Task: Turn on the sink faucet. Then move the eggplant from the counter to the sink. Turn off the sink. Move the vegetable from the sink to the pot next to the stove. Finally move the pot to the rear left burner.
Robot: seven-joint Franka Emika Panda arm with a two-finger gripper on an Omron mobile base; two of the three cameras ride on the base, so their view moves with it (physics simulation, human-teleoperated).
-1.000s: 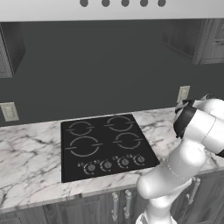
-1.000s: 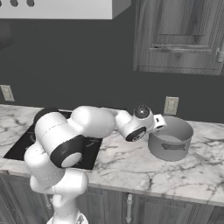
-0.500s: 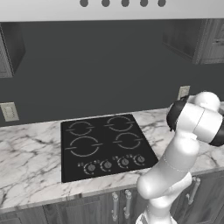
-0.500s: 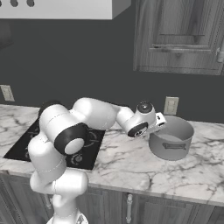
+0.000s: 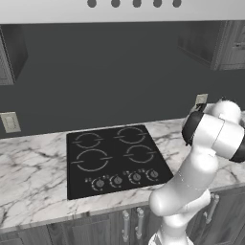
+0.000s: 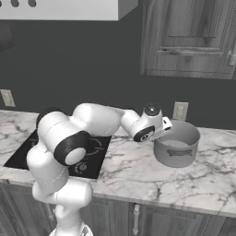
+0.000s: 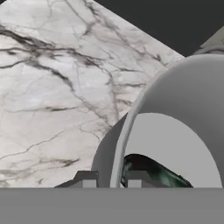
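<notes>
A grey metal pot [image 6: 178, 146] stands on the marble counter [image 6: 138, 173] to the right of the black stove [image 6: 94, 148]. My gripper [image 6: 161, 131] is at the pot's left rim, shut on it. In the hand view the pot [image 7: 188, 100] has its thin wall running down between my two fingertips [image 7: 86, 178], one outside and one inside. My gripper [image 7: 110, 179] pinches that rim. The dark eggplant [image 7: 153, 172] lies at the bottom of the pot. The stove [image 5: 115, 158] has its rear left burner [image 5: 87, 140] bare.
A wall outlet [image 6: 179, 110] sits just behind the pot. Dark upper cabinets [image 6: 189, 37] hang above it, and a range hood [image 5: 124, 9] hangs over the stove. Stove knobs [image 5: 127, 178] line its front edge. Open marble counter [image 5: 28, 167] lies left of the stove.
The jaws have closed from wide open onto the pot's left rim. The arm's elbow has swung up and leftward while the hand rose slightly at the pot.
</notes>
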